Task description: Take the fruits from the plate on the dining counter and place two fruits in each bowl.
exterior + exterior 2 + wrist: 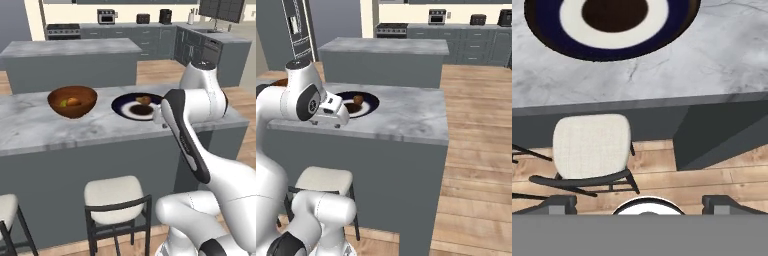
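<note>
On the dining counter (45, 130), reading left to right in your left base view, you have:

1. Reddish-brown bowl (73, 101), deep, upright, standing on the marble top. Inside it lie two fruits: a green one (64, 103) and an orange one (74, 102), just beside each other.
2. Plate (121, 106), navy rim, white ring, dark centre, to the right of the bowl and apart from it. One brown fruit (144, 100) rests toward its far side; your right base view shows the same fruit on the plate.
3. Gripper (640, 204), at the near edge of the counter just right of the plate, partly over the edge. Your hand view looks straight down past the counter edge; the two fingertips stand far apart at the bottom corners, jaws wide, nothing between them.

Below the counter, you will find:

4. Stool (114, 199), cream cushion, dark frame, on the wooden floor in front of the counter base, under the plate's position.
</note>
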Available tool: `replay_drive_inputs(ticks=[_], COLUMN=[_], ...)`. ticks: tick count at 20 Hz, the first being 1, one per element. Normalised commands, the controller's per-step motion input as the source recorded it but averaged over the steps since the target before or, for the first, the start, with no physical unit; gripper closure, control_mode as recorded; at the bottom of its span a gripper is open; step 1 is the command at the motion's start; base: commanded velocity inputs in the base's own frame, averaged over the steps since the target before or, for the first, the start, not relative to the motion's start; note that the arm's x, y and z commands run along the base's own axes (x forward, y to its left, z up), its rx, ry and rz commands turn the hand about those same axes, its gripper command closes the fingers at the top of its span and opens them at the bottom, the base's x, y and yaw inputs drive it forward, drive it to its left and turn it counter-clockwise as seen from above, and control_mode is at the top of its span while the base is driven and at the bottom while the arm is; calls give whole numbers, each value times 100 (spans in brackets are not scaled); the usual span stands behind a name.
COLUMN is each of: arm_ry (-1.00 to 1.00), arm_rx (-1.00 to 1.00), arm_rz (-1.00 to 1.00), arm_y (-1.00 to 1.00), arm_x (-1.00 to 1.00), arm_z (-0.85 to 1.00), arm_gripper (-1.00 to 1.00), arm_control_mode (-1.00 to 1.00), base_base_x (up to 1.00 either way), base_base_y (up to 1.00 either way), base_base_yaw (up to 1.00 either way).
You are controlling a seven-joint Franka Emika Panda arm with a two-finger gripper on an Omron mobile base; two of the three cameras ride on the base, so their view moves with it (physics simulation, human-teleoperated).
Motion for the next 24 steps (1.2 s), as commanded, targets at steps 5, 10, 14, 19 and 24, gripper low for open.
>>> replay_drive_inputs(ticks=[5, 10, 14, 19, 24], arm_ry=[0, 0, 0, -2, -4], arm_rx=[0, 0, 1, 10, 3], arm_rz=[0, 0, 0, 5, 16], arm_y=[0, 0, -3, -11, 0], arm_x=[0, 0, 19, 96, 91], arm_z=[0, 0, 0, 12, 6], arm_gripper=[-100, -100, -100, -100, -100], arm_control_mode=[100, 100, -100, -100, -100], base_base_x=[8, 36, 41, 0, 0], base_base_y=[-26, -24, -7, 0, 0], base_base_yaw=[-5, -4, 0, 0, 0])
